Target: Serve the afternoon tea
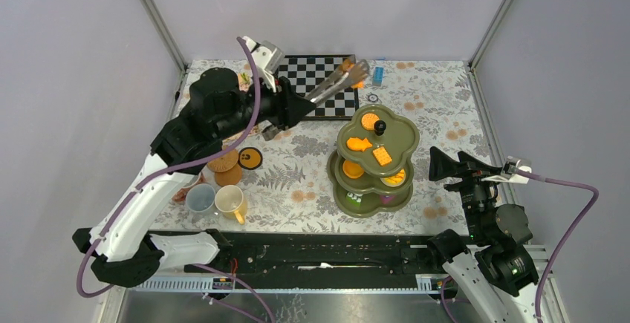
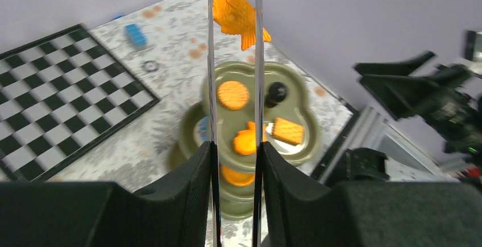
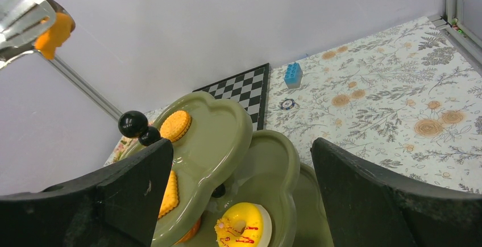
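Note:
My left gripper is shut on a pair of metal tongs. The tongs' tips pinch an orange fish-shaped biscuit in the air above the chessboard's right edge, up and left of the olive-green three-tier stand. The stand's black knob tops a tier with round, fish and square biscuits. A yellow donut lies on a lower tier. My right gripper stands open just right of the stand, empty.
A pale blue mug and a cream-yellow mug stand front left, with brown coasters behind them. The chessboard lies at the back, with a blue brick and a small ring beside it.

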Robot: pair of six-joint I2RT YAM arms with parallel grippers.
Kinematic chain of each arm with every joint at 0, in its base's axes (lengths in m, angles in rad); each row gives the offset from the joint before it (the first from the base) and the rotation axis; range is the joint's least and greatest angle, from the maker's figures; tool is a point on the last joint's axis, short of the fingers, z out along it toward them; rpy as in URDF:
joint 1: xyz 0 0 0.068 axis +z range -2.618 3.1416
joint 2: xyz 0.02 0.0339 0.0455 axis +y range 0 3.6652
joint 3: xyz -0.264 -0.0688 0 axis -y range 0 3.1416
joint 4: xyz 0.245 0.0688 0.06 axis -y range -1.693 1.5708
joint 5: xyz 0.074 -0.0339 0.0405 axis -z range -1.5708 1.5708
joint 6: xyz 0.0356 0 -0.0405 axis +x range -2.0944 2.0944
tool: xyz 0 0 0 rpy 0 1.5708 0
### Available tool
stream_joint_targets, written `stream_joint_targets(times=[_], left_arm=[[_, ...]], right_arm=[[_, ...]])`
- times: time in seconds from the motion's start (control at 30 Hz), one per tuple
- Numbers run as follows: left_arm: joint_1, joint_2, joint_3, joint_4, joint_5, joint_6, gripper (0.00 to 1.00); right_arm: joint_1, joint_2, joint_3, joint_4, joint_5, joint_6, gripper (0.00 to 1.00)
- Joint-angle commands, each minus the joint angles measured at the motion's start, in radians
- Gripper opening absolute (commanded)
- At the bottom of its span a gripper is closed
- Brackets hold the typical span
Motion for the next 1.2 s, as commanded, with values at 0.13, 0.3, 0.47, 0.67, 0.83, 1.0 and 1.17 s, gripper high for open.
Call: stream_joint_targets(times=[0.13,0.3,0.47,0.67,0.83,1.0,1.17], left_arm=[[-0.216,0.081,0.042,0.162,0.042,0.029,0.2],[-0.336,0.17,0.106,0.118,-0.042,0.085,0.2],[-0.448,0.288,0.197,0.005,-0.194,0.15,0.2],[-0.487,0.362,0.245,-0.054,-0.363,0.188,0.18],[-0.489,0.355,0.229,-0.055,-0.409,0.19,0.19],[-0.495,0.357,0.221,-0.071,-0.415,0.185,0.22],[-0.505,0.377,0.23,-0.089,-0.418,0.189,0.27]], right_arm=[[0.005,-0.007,0.031,0.018,0.041,-0.002,0.98],[0.005,-0.036,0.044,0.003,0.087,-0.015,0.98],[0.005,-0.079,0.055,0.001,0.136,-0.052,0.98],[0.005,-0.08,0.071,-0.021,0.148,-0.061,0.98],[0.005,-0.079,0.068,-0.029,0.146,-0.054,0.98],[0.005,-0.079,0.064,-0.029,0.145,-0.049,0.98],[0.005,-0.078,0.059,-0.029,0.139,-0.041,0.98]])
